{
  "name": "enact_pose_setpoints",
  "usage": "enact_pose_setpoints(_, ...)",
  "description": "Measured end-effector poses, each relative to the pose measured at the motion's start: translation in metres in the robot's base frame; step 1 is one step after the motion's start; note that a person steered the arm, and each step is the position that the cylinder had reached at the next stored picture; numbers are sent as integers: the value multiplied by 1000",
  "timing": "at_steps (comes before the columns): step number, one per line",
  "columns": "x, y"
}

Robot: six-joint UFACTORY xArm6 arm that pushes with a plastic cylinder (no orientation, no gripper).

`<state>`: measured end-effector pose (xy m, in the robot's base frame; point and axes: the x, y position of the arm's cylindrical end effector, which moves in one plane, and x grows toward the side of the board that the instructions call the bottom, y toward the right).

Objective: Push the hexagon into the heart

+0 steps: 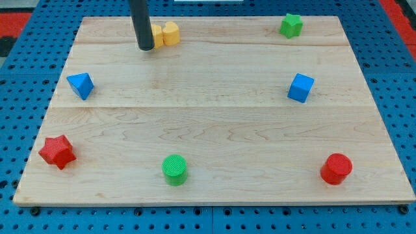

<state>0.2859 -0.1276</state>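
Two yellow blocks sit touching near the view's top, left of centre. The right one [171, 32] is pale yellow with a notched top, like a heart. The left one [158, 36] is orange-yellow and partly hidden by the rod; it looks like the hexagon. My tip [144, 47] rests on the wooden board [214, 123] just left of the orange-yellow block, touching it or nearly so.
A green star [291, 25] lies at the top right, a blue cube [300, 88] at the right, a blue triangle [80, 85] at the left. A red star [57, 151], a green cylinder [174, 169] and a red cylinder [336, 169] lie along the bottom.
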Motion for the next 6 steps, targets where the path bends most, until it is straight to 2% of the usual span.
enact_pose_setpoints(2,0,-11)
enact_pose_setpoints(3,5,11)
enact_pose_setpoints(4,59,72)
enact_pose_setpoints(5,130,111)
enact_pose_setpoints(6,207,196)
